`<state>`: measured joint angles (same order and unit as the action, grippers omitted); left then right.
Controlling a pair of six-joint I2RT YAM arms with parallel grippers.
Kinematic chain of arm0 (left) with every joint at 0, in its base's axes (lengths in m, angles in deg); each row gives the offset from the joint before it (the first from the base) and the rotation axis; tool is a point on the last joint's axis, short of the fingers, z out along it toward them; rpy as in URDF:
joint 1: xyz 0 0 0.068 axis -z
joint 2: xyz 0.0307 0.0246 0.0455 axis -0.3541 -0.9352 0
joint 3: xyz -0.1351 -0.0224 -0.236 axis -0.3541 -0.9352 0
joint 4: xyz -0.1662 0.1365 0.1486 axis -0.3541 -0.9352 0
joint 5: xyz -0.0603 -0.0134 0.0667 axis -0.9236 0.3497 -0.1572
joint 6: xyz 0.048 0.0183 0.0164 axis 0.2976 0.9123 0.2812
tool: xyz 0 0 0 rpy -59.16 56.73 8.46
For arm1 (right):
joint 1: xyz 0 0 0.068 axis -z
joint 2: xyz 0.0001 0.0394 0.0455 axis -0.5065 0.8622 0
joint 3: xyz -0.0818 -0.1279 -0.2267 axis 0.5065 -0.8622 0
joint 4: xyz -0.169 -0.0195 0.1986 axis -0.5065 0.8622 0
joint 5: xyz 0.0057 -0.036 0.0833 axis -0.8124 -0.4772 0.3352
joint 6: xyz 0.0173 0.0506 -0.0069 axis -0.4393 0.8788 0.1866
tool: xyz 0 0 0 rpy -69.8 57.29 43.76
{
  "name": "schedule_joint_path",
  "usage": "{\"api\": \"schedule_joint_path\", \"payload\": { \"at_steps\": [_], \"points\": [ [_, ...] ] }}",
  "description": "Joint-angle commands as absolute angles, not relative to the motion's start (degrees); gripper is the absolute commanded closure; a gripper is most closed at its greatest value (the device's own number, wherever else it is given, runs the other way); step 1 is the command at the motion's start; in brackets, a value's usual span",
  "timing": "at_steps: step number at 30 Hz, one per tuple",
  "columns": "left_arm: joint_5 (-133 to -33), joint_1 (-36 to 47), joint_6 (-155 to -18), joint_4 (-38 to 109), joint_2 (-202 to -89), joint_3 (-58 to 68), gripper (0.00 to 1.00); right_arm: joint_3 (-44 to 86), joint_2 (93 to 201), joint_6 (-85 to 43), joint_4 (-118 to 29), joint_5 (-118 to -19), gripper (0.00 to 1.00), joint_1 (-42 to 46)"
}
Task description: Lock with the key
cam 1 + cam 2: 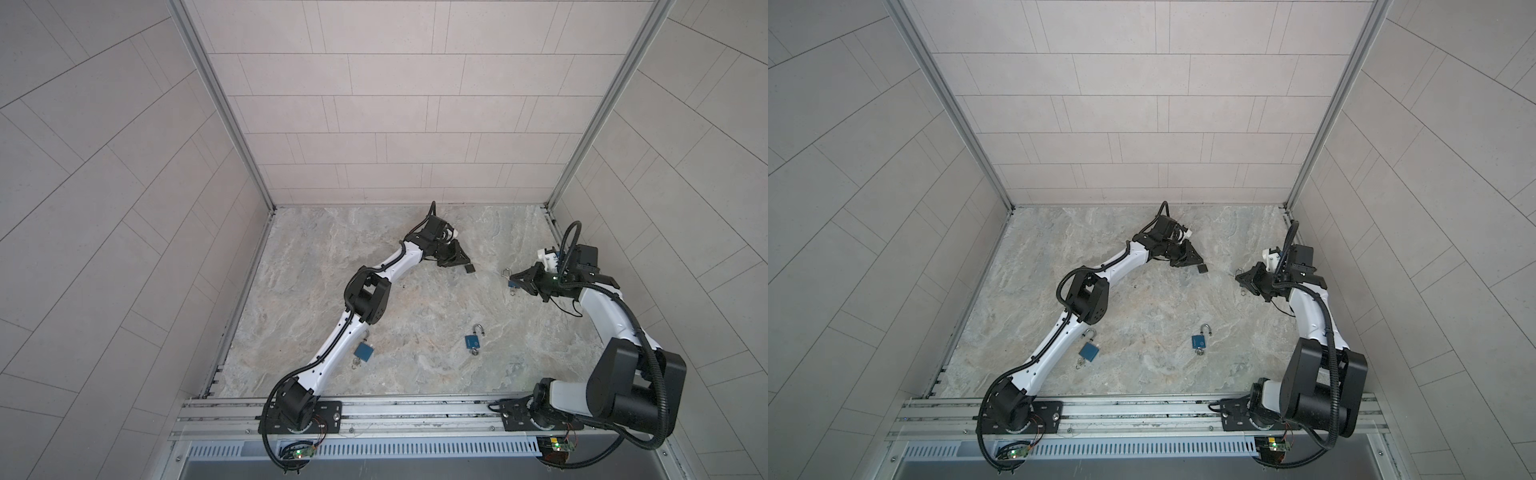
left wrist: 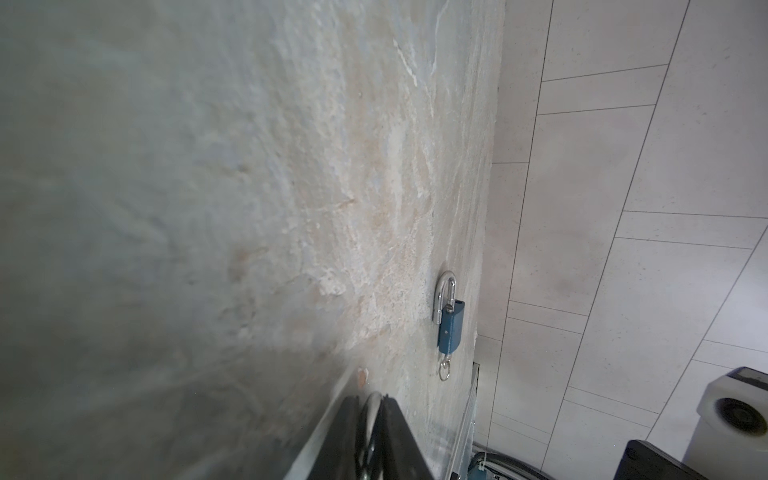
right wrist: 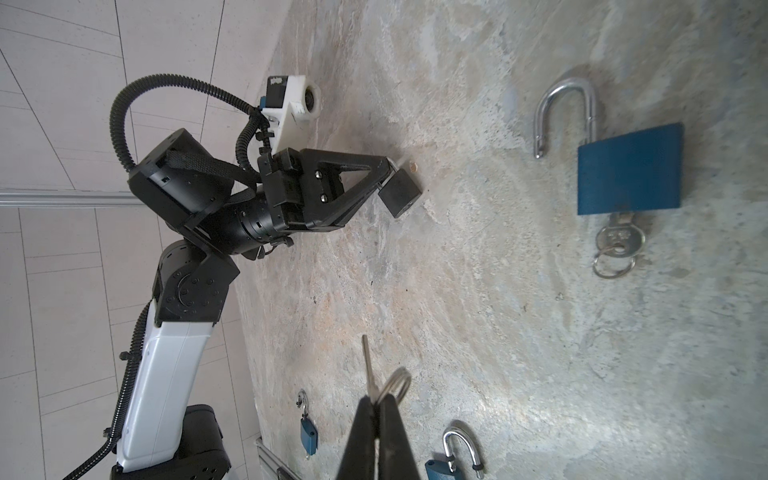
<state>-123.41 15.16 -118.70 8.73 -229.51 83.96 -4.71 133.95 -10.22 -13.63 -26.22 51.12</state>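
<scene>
Nearest us, a blue padlock lies beside the left arm. Our left end effector has the shackle of the black padlock between its fingers; whether it grips, we cannot tell. A second blue padlock lies mid-desk. Our right end effector clamps the key beside a third blue padlock.

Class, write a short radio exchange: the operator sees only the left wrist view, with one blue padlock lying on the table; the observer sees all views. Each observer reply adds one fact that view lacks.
Operator: What is the silver loop between the left fingers?
Observer: It belongs to a black padlock, whose body pokes out past those fingers.
Operator: And the other arm?
Observer: The right fingers pinch a loose silver key, its blade sticking out beyond their tips.
</scene>
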Motion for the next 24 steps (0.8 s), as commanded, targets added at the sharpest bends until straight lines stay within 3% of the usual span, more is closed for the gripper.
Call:
{"api": "schedule_joint_path", "payload": {
  "at_steps": [1, 5, 14, 16, 24],
  "points": [
    [-121.6, 15.4, -116.2, 4.9, -229.8, 86.3, 0.72, -5.1, 133.0, -10.8, -13.2, -26.0, 1.00, 51.4],
    [-119.2, 15.4, -115.1, 2.7, -228.7, 86.4, 0.63, -4.7, 133.6, -12.2, -11.7, -25.1, 1.00, 51.4],
    [-110.6, 15.2, -114.4, -1.6, -225.5, 86.1, 0.55, -6.7, 131.9, -13.6, -10.1, -27.0, 1.00, 51.4],
    [-108.9, 15.1, -114.1, -1.8, -224.0, 86.1, 0.43, -6.7, 131.8, -13.7, -9.7, -27.4, 1.00, 51.3],
    [-105.8, 11.5, -114.1, -4.2, -215.7, 83.0, 0.40, -6.2, 131.0, -13.9, -9.2, -31.3, 1.00, 51.0]
  ]
}}
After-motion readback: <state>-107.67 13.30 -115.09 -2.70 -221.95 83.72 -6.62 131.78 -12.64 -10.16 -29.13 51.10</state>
